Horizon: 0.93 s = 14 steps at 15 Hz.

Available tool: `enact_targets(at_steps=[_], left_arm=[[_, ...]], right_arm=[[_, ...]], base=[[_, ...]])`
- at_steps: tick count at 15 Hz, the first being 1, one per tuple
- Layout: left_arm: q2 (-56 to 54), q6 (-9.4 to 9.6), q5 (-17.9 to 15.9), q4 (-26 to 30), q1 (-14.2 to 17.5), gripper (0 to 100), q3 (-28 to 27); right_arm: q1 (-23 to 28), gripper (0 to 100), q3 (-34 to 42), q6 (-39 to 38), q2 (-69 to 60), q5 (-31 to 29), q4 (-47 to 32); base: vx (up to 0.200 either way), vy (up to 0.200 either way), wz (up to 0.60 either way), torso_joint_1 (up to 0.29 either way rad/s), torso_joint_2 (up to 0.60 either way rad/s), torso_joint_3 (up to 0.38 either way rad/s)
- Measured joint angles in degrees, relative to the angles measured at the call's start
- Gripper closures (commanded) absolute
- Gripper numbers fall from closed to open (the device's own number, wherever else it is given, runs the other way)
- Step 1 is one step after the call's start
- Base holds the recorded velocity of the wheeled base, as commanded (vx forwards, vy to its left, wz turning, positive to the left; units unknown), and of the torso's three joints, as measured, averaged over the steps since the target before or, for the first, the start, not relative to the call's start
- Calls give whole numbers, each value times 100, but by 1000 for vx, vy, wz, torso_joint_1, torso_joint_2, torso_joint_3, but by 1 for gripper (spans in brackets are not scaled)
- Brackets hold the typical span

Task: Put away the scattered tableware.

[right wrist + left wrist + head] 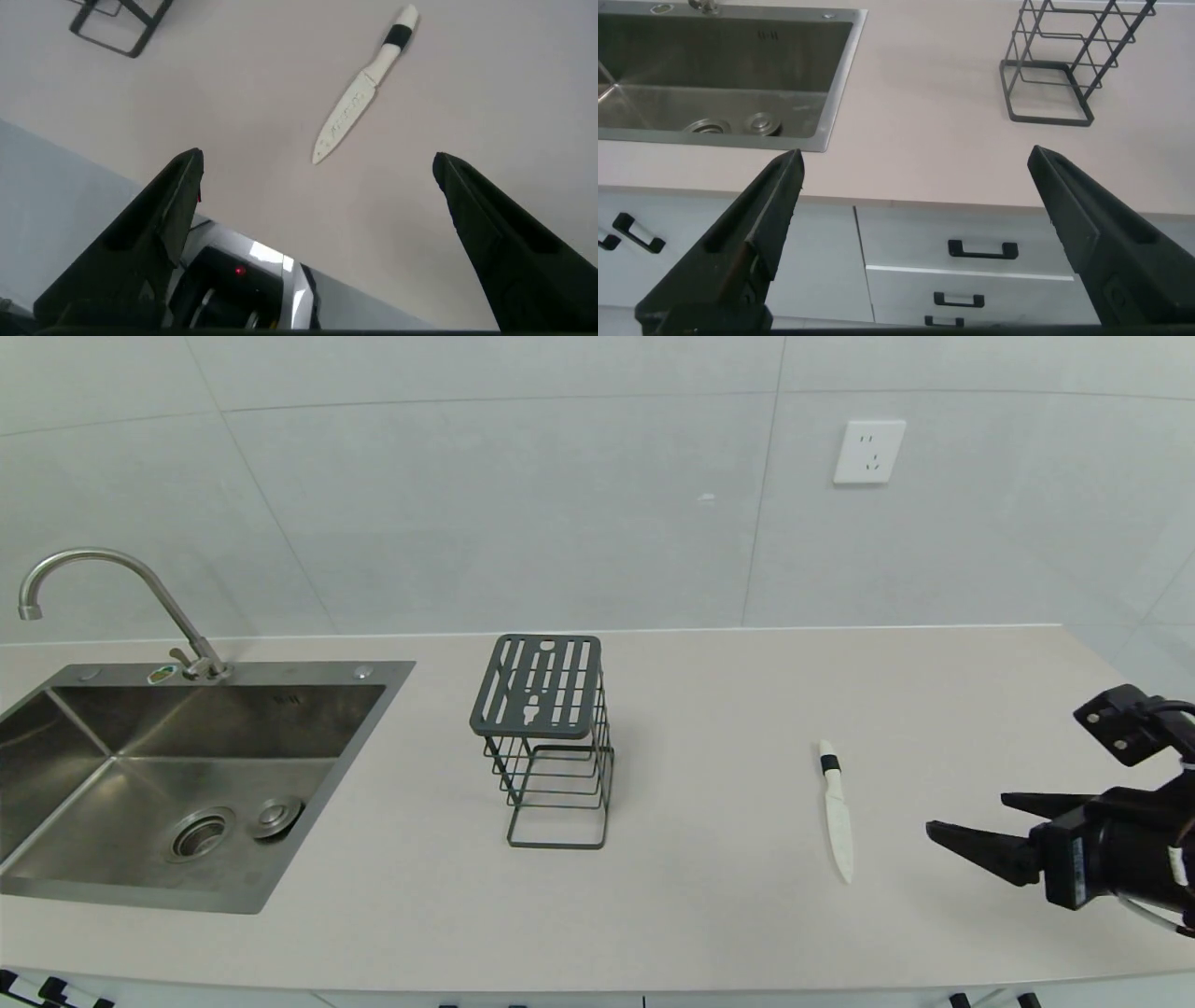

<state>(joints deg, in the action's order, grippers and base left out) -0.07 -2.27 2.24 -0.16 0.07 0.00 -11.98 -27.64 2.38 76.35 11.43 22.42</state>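
**A:** So where was the knife (pixel 836 807) when you looked?

**B:** Flat on the counter (pixel 709 896), all by itself. It was white with a black band on the handle, handle end toward the wall and tip toward the front edge. It lay between the rack (pixel 546 737) and the right gripper (pixel 966 814), touching neither.

**A:** Was the gripper holding anything?

**B:** Nope. Its fingers were spread wide with nothing between them. It hung low over the counter near the knife, on the robot's right side of it, pointing roughly at the blade.

**A:** And the other arm?

**B:** The left gripper (pixel 915 154) was open too, also empty. It sat out by the counter's front edge, with the drawers (pixel 980 261) below it and the sink (pixel 719 84) and the rack's base farther ahead.

**A:** Was the rack standing?

**B:** Yeah, upright. It was dark wire with a slotted top, sitting mid-counter, sink on the robot's left of it and knife on the right.
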Motion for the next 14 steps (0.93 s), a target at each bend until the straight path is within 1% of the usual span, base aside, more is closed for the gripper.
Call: enact_targets(at_steps=[3, 6, 9, 11, 13, 14], left_arm=[[0, 0, 2, 0, 0, 0, 0], [0, 0, 2, 0, 0, 0, -2], [0, 0, 2, 0, 0, 0, -2], [0, 0, 0, 0, 2, 0, -2], [0, 2, 2, 0, 2, 0, -2], [0, 0, 2, 0, 0, 0, -2]], right_arm=[[-265, 0, -113, -9, 746, -525, 352], [-529, 0, -419, -24, 1392, -857, 391], [-590, 0, -824, -57, 1877, -1095, 358], [-599, 0, -1152, -112, 2192, -1212, 167], [-607, 0, -1542, -396, 2500, -1329, -171], [-625, 0, -1685, -539, 2640, -1378, -219]], base=[[0, 0, 0, 0, 0, 0], [0, 0, 0, 0, 0, 0], [0, 0, 0, 0, 0, 0], [0, 0, 0, 0, 0, 0], [0, 0, 0, 0, 0, 0], [0, 0, 0, 0, 0, 0]])
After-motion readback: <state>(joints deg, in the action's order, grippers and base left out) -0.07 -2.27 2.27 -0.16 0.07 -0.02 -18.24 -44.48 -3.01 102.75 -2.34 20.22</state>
